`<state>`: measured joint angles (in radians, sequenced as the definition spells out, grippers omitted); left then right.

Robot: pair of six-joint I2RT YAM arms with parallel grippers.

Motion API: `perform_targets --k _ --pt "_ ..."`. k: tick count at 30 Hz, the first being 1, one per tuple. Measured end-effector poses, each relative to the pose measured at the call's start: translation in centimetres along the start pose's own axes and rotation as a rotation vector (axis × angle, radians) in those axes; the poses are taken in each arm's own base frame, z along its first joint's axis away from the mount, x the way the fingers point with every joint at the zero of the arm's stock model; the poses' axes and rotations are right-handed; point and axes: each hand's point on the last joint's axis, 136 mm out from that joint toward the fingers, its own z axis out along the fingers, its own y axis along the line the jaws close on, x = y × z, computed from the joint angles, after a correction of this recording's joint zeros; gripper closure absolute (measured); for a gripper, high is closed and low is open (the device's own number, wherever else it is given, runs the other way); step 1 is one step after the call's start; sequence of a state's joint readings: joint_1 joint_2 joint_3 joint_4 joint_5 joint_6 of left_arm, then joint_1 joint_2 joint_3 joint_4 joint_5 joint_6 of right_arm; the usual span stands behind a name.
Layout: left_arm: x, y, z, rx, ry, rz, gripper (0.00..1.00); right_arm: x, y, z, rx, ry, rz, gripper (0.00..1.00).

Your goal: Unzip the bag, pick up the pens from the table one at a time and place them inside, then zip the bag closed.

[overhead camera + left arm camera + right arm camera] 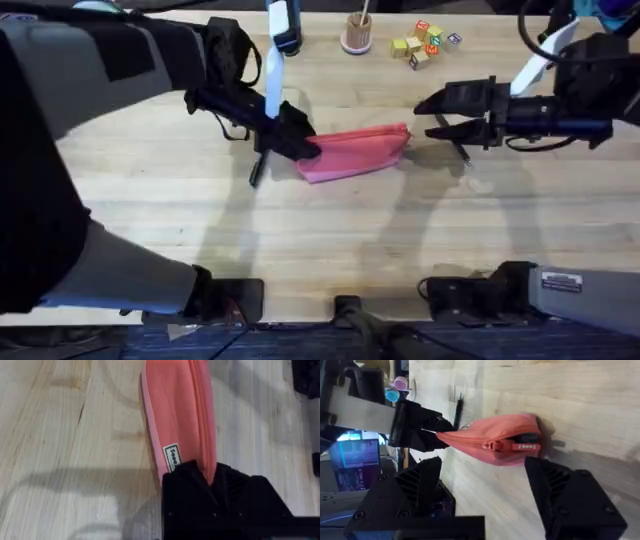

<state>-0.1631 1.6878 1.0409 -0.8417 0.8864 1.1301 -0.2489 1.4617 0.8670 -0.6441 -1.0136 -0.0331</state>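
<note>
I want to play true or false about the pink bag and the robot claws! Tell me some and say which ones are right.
1. The left claw is pinching one end of the pink bag. True.
2. The right claw is squeezing the bag too. False: it is open and sits just off the bag's other end, not touching.
3. The bag lies on the wooden table. True.
4. A black pen lies on the table near the left claw. True.
5. The bag is blue. False: it is pink.
</note>
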Motion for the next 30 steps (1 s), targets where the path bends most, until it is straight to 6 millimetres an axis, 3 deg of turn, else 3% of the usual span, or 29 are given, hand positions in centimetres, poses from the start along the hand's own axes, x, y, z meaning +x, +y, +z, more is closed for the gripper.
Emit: perform_targets --k 10,23,30 --pt "0.0 0.0 0.0 0.000 0.000 0.000 0.958 0.1 -1.3 1.2 0.077 0.028 0.055 0.005" --pt "0.0 0.0 0.0 0.000 0.000 0.000 0.958 0.3 -1.4 4.7 0.068 0.089 0.055 0.009" --pt "0.0 0.0 0.0 0.000 0.000 0.000 0.958 0.0 -1.2 5.0 0.070 0.082 0.062 0.159"
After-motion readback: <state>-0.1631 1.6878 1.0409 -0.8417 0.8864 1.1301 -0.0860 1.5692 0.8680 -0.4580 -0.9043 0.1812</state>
